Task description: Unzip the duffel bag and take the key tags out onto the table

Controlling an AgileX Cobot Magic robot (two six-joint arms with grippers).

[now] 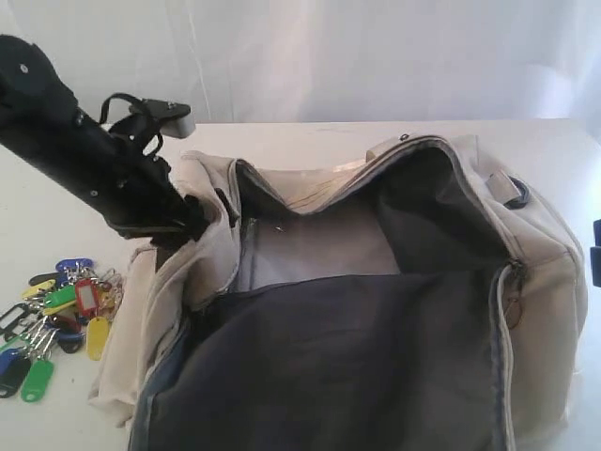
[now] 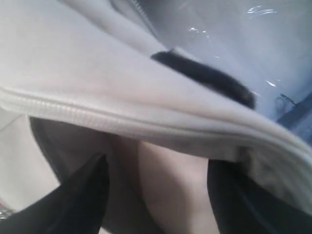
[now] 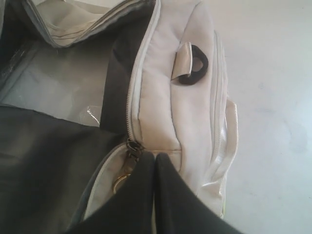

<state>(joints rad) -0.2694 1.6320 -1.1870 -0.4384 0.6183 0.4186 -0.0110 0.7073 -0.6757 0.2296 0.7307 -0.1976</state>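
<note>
The cream duffel bag (image 1: 554,282) lies unzipped, its mouth gaping on the dark grey lining (image 1: 329,366). The key tags (image 1: 56,315) lie in a colourful bunch on the table (image 1: 38,216), left of the bag. My left gripper (image 1: 192,221) is at the bag's left end. It is open in the left wrist view (image 2: 156,195), with cream fabric (image 2: 97,63) draped above and between the fingers. My right gripper (image 3: 156,163) is shut and empty above the bag's right end, next to the zipper slider (image 3: 132,146). Only its edge (image 1: 596,252) shows in the exterior view.
A black strap ring (image 3: 192,66) sits on the bag's right end, with a brass pull ring (image 3: 118,183) below the slider. White tabletop (image 3: 273,97) lies beyond that end. A pale backdrop (image 1: 329,56) rises behind the table.
</note>
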